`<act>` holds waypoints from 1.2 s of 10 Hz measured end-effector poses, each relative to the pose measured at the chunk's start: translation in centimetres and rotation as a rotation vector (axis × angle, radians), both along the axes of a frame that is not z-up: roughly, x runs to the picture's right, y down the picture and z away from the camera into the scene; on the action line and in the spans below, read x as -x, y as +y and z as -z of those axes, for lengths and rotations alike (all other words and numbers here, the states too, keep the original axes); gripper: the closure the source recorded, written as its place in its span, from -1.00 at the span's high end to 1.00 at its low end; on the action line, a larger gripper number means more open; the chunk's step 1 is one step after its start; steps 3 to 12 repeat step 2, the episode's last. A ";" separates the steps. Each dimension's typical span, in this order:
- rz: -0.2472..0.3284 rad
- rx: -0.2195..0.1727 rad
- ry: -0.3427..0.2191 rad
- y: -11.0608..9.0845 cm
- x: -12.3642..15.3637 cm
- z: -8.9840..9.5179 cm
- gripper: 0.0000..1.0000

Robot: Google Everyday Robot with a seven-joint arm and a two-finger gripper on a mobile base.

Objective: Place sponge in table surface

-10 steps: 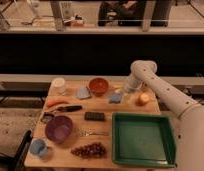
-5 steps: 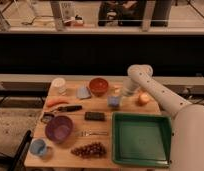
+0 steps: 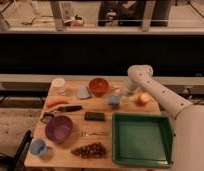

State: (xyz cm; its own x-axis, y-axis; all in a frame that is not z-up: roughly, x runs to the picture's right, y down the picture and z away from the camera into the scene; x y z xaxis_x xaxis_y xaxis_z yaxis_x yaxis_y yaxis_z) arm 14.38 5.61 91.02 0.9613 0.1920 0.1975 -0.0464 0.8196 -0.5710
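**Robot arm over a sponge on a crowded table**

A white robot arm reaches from the right, across the far end of a light tan wooden table (image 3: 102, 129). Its hand (image 3: 118, 96) sits just right of the round orange bowl (image 3: 98, 86), low over the wood. A small flat light-blue sponge (image 3: 114, 100) lies directly under the hand, touching or nearly touching the table; whether the hand is clamped on it or has let go cannot be told.

Judged from this, the task looks nearly done: the sponge is at the table, and what remains is a clear release and lifting the arm away (if that has not happened).

Left of the orange bowl rests a grey-blue rounded lump (image 3: 83, 92). In front of the bowl, toward the viewer, lies a dark rectangular block (image 3: 94, 116); in front and to its right, a green rectangular tray (image 3: 141, 139).
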 end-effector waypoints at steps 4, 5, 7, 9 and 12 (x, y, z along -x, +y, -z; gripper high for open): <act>0.001 -0.003 0.000 -0.2 0.2 0.2 0.60; 0.001 -0.003 0.000 -0.2 0.2 0.2 0.60; 0.001 -0.003 0.000 -0.2 0.2 0.2 0.60; 0.001 -0.003 0.000 -0.2 0.2 0.2 0.60; 0.001 -0.003 0.000 -0.2 0.2 0.2 0.60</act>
